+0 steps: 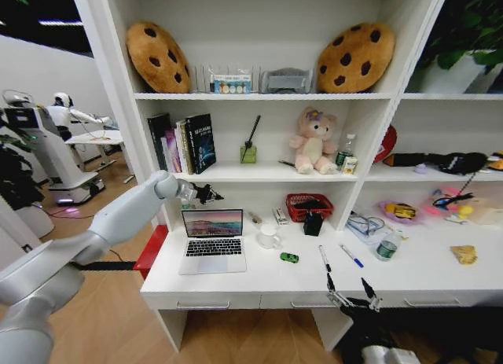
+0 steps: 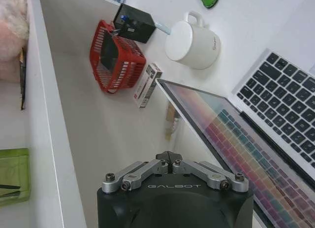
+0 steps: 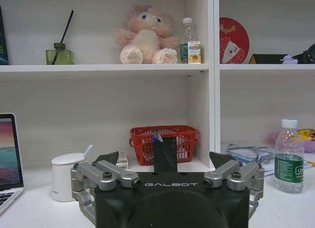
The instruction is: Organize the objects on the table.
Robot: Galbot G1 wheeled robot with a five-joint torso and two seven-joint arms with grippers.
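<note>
On the white table (image 1: 251, 279) an open silver laptop (image 1: 212, 240) stands at the left. To its right are a white mug (image 1: 269, 236), a tiny green toy car, a black pen cup (image 1: 313, 223), a black pen (image 1: 324, 259), a blue pen (image 1: 352, 255) and a green-labelled bottle (image 1: 387, 246). My left gripper (image 1: 208, 194) hangs shut and empty just above the laptop's screen (image 2: 221, 139), with the mug (image 2: 192, 43) beyond it. My right gripper (image 1: 350, 292) is open at the table's front edge, facing the pen cup (image 3: 165, 154) and the bottle (image 3: 288, 159).
A red basket (image 1: 309, 207) sits behind the pen cup against the back wall. Shelves above hold books (image 1: 182, 142), a pink plush bear (image 1: 313, 141) and two cookie cushions (image 1: 157, 56). Clutter covers the table's right part (image 1: 440, 211). A red stool (image 1: 149, 252) stands left of the table.
</note>
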